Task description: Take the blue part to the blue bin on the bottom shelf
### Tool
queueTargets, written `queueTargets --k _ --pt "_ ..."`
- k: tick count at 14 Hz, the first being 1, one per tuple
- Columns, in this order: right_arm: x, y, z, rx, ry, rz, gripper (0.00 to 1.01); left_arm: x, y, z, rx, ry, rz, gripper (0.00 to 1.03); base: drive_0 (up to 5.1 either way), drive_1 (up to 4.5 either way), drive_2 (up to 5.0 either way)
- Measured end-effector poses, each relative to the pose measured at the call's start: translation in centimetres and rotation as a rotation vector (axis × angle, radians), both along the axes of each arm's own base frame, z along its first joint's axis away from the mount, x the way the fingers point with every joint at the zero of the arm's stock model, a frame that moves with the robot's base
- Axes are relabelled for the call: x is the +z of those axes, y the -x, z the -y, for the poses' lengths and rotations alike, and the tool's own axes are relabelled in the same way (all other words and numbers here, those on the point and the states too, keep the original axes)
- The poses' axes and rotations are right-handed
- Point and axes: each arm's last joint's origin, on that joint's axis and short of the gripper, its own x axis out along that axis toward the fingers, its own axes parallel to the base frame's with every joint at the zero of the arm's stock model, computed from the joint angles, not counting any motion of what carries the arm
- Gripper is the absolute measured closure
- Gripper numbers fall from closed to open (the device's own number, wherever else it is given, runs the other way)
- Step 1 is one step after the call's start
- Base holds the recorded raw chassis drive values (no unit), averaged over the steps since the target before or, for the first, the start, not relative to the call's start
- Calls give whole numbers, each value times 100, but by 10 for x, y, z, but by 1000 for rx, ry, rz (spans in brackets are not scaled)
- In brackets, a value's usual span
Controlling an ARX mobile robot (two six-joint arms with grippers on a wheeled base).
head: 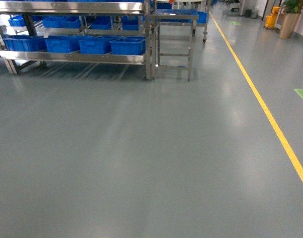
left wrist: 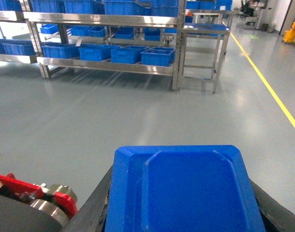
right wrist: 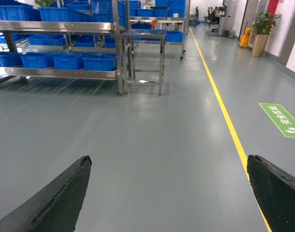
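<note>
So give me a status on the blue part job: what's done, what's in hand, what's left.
Done: the pickup looks complete. In the left wrist view the blue part sits between the left gripper's fingers. In hand: carrying it; the rack is some way off across open floor. The right gripper is open, holding nothing. Left: reach the bottom shelf, then place the part in a blue bin there.

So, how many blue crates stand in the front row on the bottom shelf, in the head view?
4, side by side on the bottom shelf: leftmost crate, second crate, third crate, rightmost crate beside the post. More may be hidden beyond the left edge.
</note>
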Motion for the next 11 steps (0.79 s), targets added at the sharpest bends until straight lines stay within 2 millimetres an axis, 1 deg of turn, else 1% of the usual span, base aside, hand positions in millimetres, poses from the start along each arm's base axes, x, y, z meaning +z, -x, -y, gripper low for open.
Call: queueTargets --k 5,7,11 --pt "0 0 0 0 0 0 3 0 0 0 0 0 0 59 -157 -157 -157" --pt "0 0 0 0 0 0 3 0 0 0 -5 -1 -2 59 -25 -25 -25" --pt "0 0 0 0 0 1 3 0 0 0 1 0 1 59 -12 396 -419"
